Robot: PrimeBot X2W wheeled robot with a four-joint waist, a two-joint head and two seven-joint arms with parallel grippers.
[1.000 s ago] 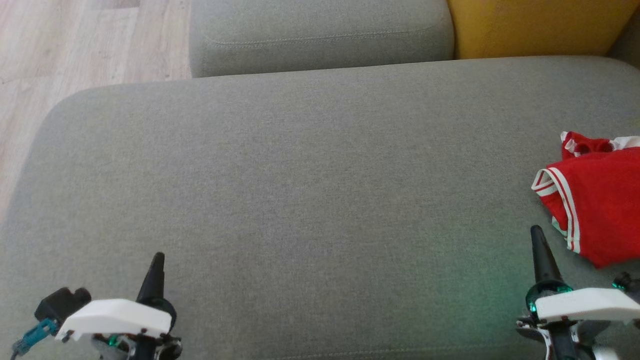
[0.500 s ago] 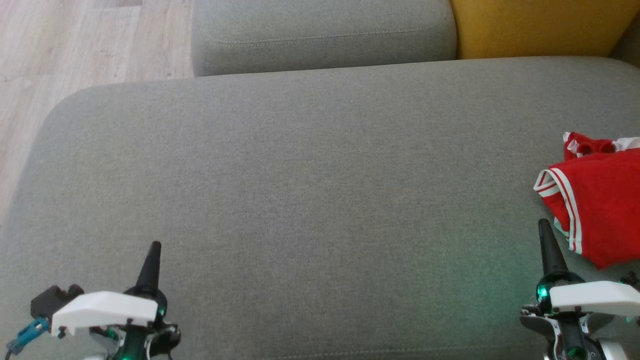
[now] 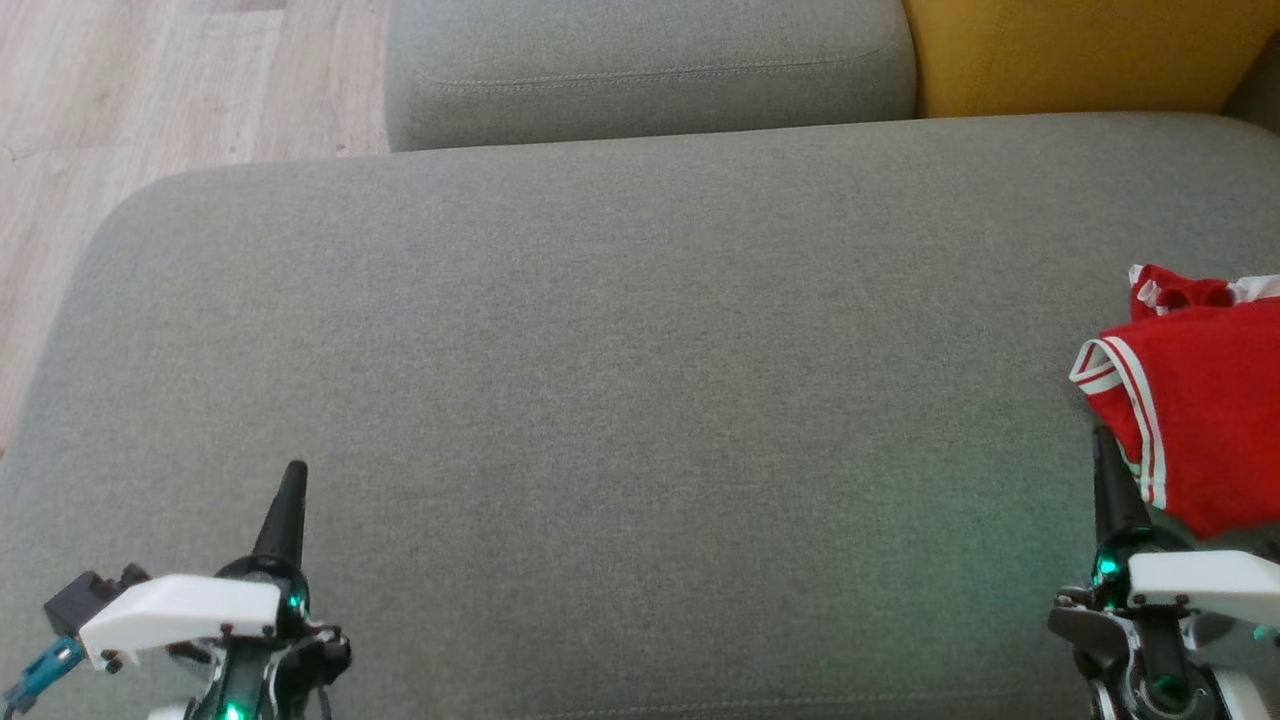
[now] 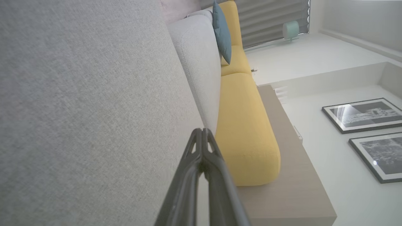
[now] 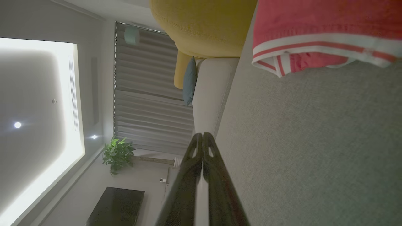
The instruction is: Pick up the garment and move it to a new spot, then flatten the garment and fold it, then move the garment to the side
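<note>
My left fingers point(image 3: 283, 510) rise at the frame's lower left, my right fingers point(image 3: 1110, 480) at the lower right; both pairs point up, pressed tip to tip.

The sofa cushion point(image 3: 600, 380) looks matt, coarse-woven cloth; the garment point(image 3: 1200, 410) seems soft knit.

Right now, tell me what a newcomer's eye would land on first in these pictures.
The red garment with white-striped trim, folded at the right edge of the grey seat cushion, stands out most. Next, the yellow cushion at the head view's top right. The left gripper and right gripper, both shut, sit at the lower corners.
</note>
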